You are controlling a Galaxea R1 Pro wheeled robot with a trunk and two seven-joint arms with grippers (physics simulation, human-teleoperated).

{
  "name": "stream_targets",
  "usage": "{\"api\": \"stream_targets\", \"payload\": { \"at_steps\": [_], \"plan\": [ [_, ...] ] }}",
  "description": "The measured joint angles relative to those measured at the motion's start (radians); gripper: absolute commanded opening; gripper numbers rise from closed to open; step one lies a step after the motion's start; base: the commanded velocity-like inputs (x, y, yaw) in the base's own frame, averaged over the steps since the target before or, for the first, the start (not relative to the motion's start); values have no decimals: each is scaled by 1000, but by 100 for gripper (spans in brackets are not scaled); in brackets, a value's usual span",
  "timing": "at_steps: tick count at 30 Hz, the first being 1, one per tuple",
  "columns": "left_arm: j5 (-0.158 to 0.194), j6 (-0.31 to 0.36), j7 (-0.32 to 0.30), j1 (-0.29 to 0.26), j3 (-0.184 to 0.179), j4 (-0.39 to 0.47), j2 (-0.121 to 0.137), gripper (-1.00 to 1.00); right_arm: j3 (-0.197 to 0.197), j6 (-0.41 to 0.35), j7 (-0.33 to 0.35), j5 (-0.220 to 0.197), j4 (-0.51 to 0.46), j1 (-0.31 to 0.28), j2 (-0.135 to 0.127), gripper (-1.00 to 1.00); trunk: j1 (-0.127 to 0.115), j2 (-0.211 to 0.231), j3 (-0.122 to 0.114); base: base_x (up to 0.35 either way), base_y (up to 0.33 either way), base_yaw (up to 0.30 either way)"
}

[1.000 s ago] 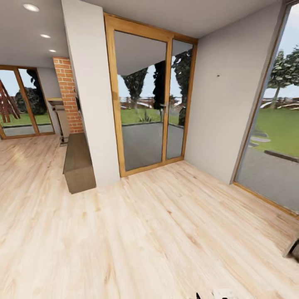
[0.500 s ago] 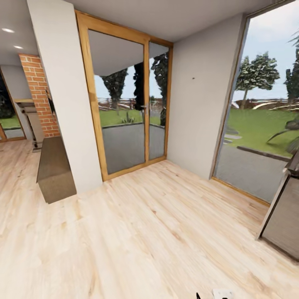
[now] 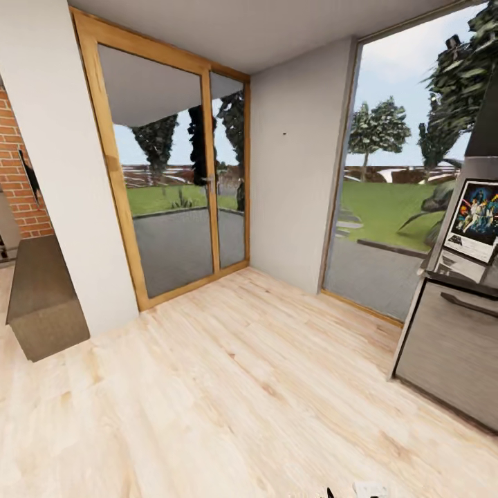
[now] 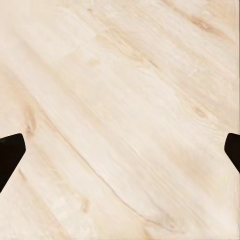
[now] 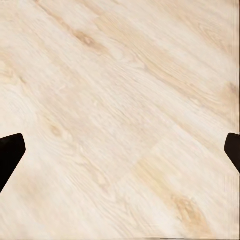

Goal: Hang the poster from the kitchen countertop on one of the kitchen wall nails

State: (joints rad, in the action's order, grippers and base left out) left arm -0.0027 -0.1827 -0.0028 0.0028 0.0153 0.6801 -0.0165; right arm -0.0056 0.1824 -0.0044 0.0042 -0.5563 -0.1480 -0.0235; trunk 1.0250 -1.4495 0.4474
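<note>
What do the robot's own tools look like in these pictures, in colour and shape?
Little of them shows. In each wrist view two black, flat, pointed fingertips enter from opposite edges: the left tool with two fingertips, and the right tool with two fingertips, over the pale wooden floor. No cables or markings are visible.

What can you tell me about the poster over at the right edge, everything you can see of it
The poster is a portrait rectangle with a white border and a thin dark frame, showing colourful figures on a dark blue starry scene, with a small white title block at its lower left. It appears tilted, leaning back, its lower edge at the kitchen countertop above a grey handled drawer. Its right side is cut off by the picture's edge. What it leans against is the grey wall surface behind it. Nothing grips it.
</note>
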Motion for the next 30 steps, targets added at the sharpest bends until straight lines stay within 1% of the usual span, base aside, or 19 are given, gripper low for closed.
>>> {"api": "stream_targets", "payload": {
  "at_steps": [17,23,30],
  "plan": [
    [0,0,0,0,0,0,0,100,0,1,-1,0,0,0,-1,100,0,0,-9,0,0,-295],
    [0,0,0,0,0,0,0,100,-1,2,-2,-1,9,0,-1,100,0,0,-11,0,0,-138],
    [0,0,0,0,0,0,0,100,-1,2,-3,-1,12,0,-1,100,0,0,-11,0,0,-271]
  ]
}}
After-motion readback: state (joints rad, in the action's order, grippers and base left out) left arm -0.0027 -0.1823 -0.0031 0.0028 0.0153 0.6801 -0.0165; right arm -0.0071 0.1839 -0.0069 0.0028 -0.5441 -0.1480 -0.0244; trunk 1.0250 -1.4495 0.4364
